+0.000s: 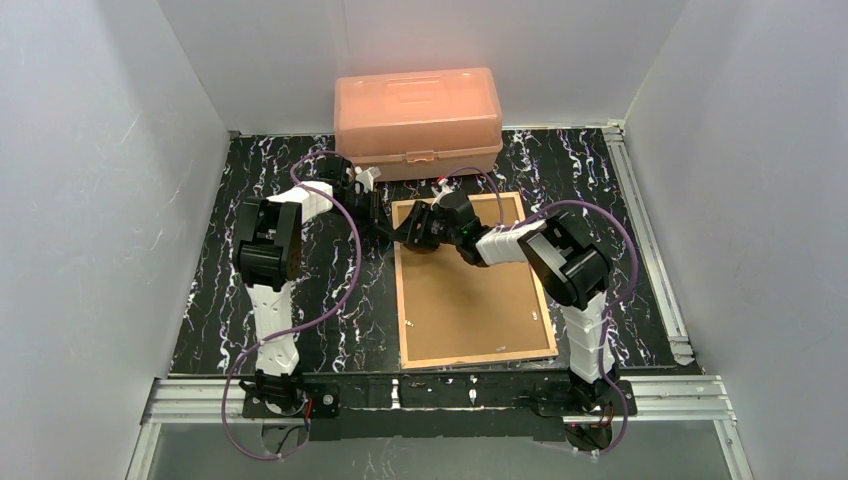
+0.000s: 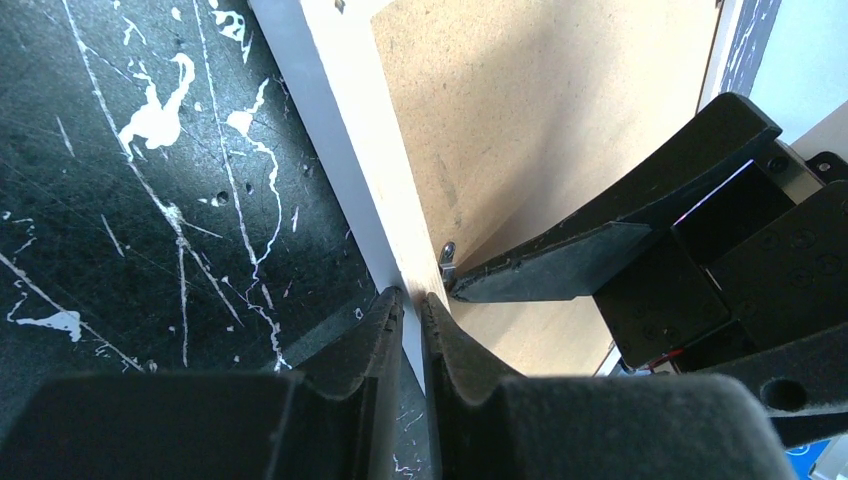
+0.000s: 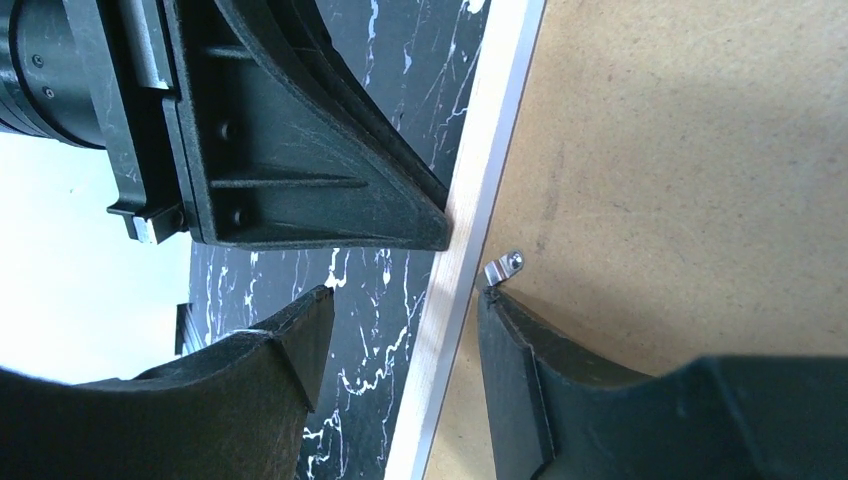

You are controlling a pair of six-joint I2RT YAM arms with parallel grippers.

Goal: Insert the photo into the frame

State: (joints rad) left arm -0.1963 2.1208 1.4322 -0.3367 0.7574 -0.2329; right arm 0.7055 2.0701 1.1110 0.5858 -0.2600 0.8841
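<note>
Marbled table point(image 1: 600, 170), frame point(image 1: 480, 358); orange box point(image 1: 418, 120) overhead-only

- Thin-railed rectangular frame point(image 2: 355, 150): light tan bare wood, matt, with a smooth white outer side.
- Brown rectangular backing board point(image 2: 540, 120): matt, finely grained fibreboard.
- Small retaining tab point(image 3: 506, 265): bright glossy metal.
- Black white-veined tabletop point(image 2: 130, 200): smooth, lightly scratched.
- Orange lidded box point(image 1: 418, 110): translucent plastic.

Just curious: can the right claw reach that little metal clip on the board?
Probably yes: the right claw is open, one fingertip right beside the clip, nothing between; the left claw grips the frame alongside.
</note>
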